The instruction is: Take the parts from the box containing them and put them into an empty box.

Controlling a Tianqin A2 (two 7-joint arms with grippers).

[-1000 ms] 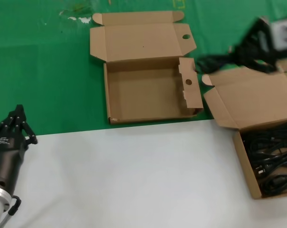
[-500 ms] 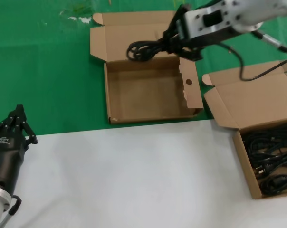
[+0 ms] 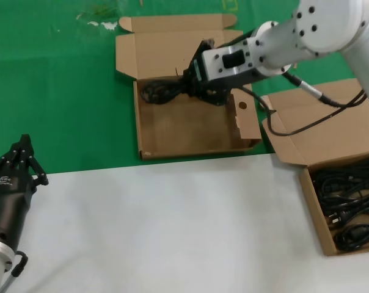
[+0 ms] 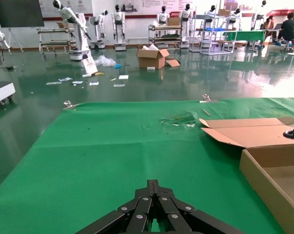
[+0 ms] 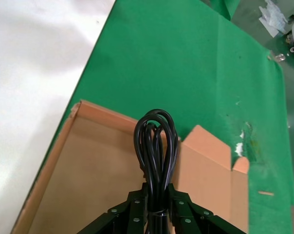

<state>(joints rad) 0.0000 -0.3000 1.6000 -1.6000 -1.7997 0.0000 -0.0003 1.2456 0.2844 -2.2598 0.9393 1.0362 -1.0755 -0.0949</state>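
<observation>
My right gripper (image 3: 186,87) is shut on a coiled black power cable (image 3: 160,91), holding it over the far edge of the empty box (image 3: 149,135), the open brown mailer with round holes in its side flaps. In the right wrist view the cable (image 5: 156,141) loops out past the gripper (image 5: 156,187) above the box floor (image 5: 88,180). The box containing the parts (image 3: 314,206) sits at the right with several black cables (image 3: 349,207) inside. My left gripper (image 3: 22,149) rests shut at the near left; in its wrist view the gripper (image 4: 155,184) hovers over green mat.
A green mat (image 3: 56,91) covers the far half of the table and a white surface (image 3: 172,226) the near half. The empty box's lid (image 3: 172,49) lies open behind it. The full box's lid (image 3: 331,125) stands open toward the middle.
My right arm has carried the cable leftward and down, from above the full box to over the far edge of the holed box. The left arm has not moved.
</observation>
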